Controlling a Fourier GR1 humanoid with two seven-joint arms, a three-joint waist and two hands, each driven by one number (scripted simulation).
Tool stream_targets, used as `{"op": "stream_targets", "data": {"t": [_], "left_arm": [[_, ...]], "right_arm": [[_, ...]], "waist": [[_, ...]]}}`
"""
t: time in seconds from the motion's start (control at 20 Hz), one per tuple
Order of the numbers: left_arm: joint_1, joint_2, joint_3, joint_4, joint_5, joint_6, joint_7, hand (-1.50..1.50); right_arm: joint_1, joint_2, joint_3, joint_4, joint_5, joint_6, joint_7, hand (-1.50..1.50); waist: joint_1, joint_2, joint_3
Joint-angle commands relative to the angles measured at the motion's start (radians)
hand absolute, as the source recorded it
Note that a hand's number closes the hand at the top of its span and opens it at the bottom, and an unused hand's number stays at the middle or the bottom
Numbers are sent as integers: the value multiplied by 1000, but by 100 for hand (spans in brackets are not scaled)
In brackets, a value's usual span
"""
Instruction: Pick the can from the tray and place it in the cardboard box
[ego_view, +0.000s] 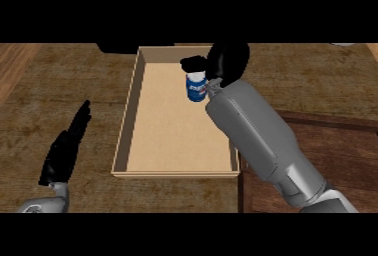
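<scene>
Left robot hand (65, 150): low at the view's left over the worktop (66, 90), fingers straight and released, well apart from the box.
Tray (310, 150): dark wooden surface at the right, mostly under the right forearm.
Cardboard box (127, 130): open, long, its right wall just beside the tray's edge.
Right robot hand (225, 62): above the box's far end, curled round the can's top.
Can (196, 91): blue and white, upright, inside the box's outline near its far right wall.

No readable text anywhere. The can (196, 91), blue w/ a white top, has a small white mark on its side, prob. lettering, but too small & blurred to make out. No other labels, nos. or signs.
</scene>
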Motion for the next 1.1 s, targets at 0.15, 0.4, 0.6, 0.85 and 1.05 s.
{"op": "stream_targets", "data": {"t": [0.15, 0.4, 0.6, 0.85, 1.05], "left_arm": [[12, 35, 45, -6, 28, -19, 0, 0], [46, 15, 53, 1, 22, 8, -4, 0], [36, 14, 60, -9, 24, 13, 14, 0], [91, 44, 90, -35, 53, -18, -15, 0], [73, 25, 54, -20, 10, 2, -11, 0]], "right_arm": [[64, 5, -70, -133, -2, -308, -8, -150], [233, -34, -128, -317, 99, -317, 19, -150], [410, -85, -163, -529, 151, -274, 39, -150], [666, -140, -129, -961, 146, -97, 89, -150], [926, -244, -84, -1237, 69, -58, 50, -150]], "waist": [[-35, -10, 1], [-84, -22, 0], [-92, -23, 1], [-97, -28, 0], [-91, -21, 0]]}}
